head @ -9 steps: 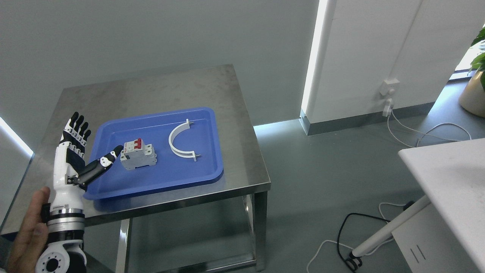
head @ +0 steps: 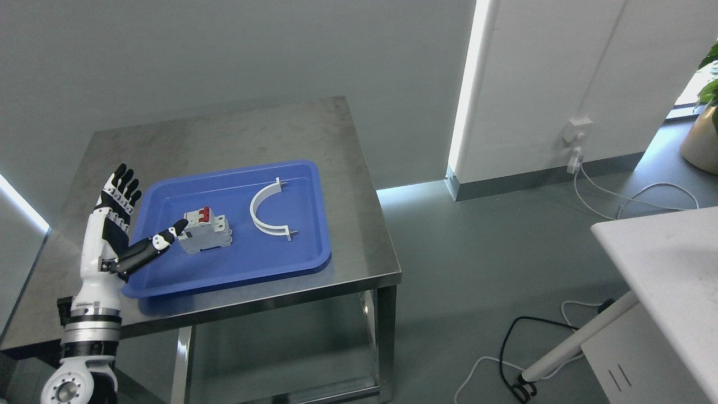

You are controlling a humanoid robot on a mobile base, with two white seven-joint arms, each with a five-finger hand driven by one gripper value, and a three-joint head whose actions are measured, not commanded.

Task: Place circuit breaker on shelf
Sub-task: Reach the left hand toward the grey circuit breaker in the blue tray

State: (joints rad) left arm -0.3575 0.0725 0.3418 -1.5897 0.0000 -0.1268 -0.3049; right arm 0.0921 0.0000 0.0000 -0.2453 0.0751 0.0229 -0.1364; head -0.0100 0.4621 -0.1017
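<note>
Centrally, a blue tray (head: 235,264) is set on a stainless steel table (head: 224,132), and every other item is located with reference to that tray. Circuit breaker (head: 207,230): a grey unit with red switches on top, laid on the tray floor in its left half, resting on its own and not grasped. White curved bracket (head: 265,209): a half-ring piece laid on the tray floor to the right of the circuit breaker, well clear of it, with its open side turned away from the breaker. Left hand (head: 118,224): a white and black fingered hand, raised over the tray's left edge on an arm entering from the lower left; the four fingers (head: 120,188) are held straight and spread upward, nothing is held, and the thumb (head: 160,242) is stretched out across the tray's left part toward the circuit breaker. The thumb tip is seen right at the breaker's left face; whether it actually touches cannot be settled from this angle. Right of the tray, beyond the table edge, grey floor is seen with a black cable (head: 513,348) and white cables (head: 634,196) lying on it, the latter running from a wall socket (head: 576,130). Farther right, the corner of a white counter (head: 667,258) is seen, and a potted plant (head: 704,118) at the far edge.
</note>
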